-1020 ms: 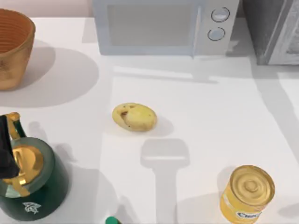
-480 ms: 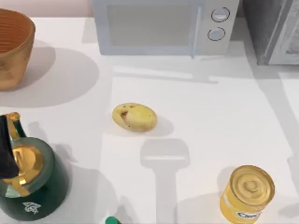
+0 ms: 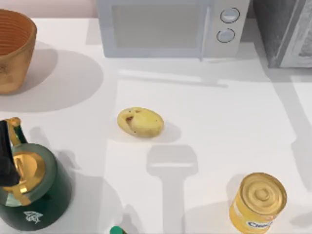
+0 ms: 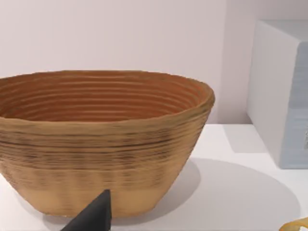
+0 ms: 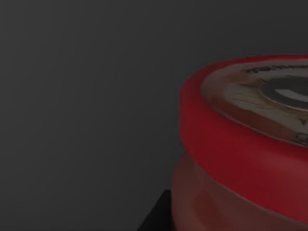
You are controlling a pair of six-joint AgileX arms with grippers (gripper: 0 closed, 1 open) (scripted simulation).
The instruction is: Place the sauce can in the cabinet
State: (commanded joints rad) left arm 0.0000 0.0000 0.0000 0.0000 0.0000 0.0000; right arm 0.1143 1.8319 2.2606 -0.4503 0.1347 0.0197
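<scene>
Seen close from the right wrist, the sauce can (image 5: 240, 144) stands against a dark grey wall, apparently inside the cabinet (image 3: 282, 29) at the bench's (image 3: 219, 122) far right corner. Whether the right claw grips it or has let go cannot be told. A dark tip shows near the left wrist, before the basket (image 4: 101, 144). Farther off sit a yellow can (image 3: 257, 202), potato (image 3: 140, 122) and microwave (image 3: 170, 27). The risk: a hasty withdrawal could topple the slim can.
</scene>
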